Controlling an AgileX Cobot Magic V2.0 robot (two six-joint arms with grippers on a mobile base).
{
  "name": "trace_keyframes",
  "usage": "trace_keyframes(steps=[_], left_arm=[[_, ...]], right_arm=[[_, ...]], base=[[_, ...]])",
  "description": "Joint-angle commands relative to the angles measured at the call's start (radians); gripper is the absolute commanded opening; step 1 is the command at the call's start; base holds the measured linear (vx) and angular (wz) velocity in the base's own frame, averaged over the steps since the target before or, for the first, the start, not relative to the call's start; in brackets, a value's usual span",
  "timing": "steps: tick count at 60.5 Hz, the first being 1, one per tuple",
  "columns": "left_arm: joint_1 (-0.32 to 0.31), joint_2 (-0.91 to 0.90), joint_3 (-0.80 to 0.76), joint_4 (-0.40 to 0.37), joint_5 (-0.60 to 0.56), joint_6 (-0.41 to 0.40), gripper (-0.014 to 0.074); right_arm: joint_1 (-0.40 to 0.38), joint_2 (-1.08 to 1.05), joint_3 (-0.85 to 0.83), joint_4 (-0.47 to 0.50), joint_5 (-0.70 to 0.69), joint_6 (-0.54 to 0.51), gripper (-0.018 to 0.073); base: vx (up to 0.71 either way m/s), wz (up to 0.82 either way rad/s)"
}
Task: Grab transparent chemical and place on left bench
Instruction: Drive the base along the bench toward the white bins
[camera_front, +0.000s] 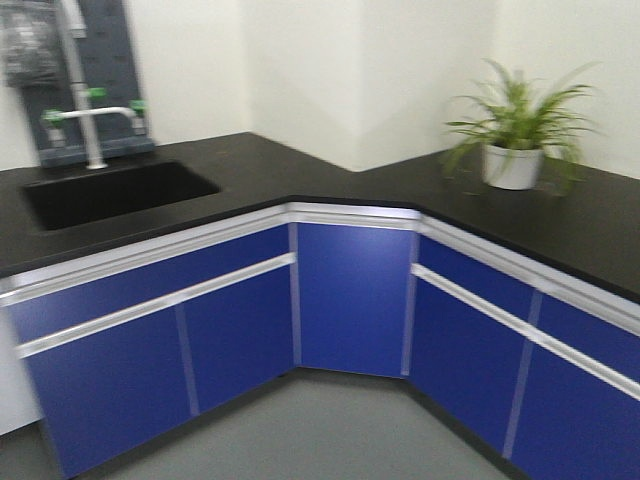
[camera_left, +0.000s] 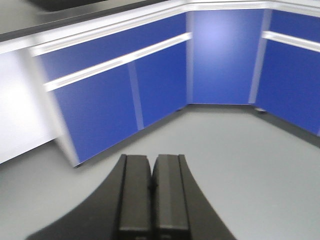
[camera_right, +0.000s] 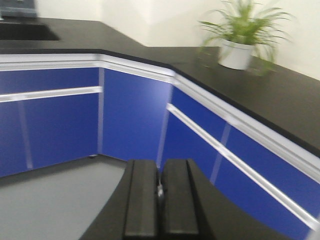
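The transparent chemical is not in any view. My left gripper (camera_left: 151, 160) is shut and empty, above worktop height, facing the blue cabinets. My right gripper (camera_right: 160, 164) is shut and empty, also above worktop height, facing the corner cabinets. Neither gripper shows in the front view. The left bench (camera_front: 250, 165) is a black worktop with a sink (camera_front: 110, 190) set into it.
An L-shaped black worktop runs over blue cabinets (camera_front: 350, 295). A grey tap (camera_front: 85, 115) stands behind the sink. A potted plant (camera_front: 515, 150) stands on the right bench; it also shows in the right wrist view (camera_right: 237, 47). Grey floor (camera_front: 330, 430) lies in front.
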Motion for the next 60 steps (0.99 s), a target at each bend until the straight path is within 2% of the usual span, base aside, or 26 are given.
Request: trace_keyframes(steps=[1,28,60], left_arm=[[-0.002,-0.019,0.016,-0.001,-0.078,-0.008,-0.0003],[-0.002,-0.019,0.016,-0.001,-0.078,-0.008,-0.0003],[-0.002,-0.019,0.016,-0.001,-0.078,-0.008,-0.0003]], right_arm=[[-0.001,-0.001,-0.030,-0.010,-0.076,-0.003,-0.0004],[-0.001,-0.001,-0.030,-0.010,-0.076,-0.003,-0.0004],[-0.001,-0.001,-0.030,-0.010,-0.075,-0.003,-0.0004]], base=[[-0.09,0.79],[0.00,0.75],[0.14,0.46]])
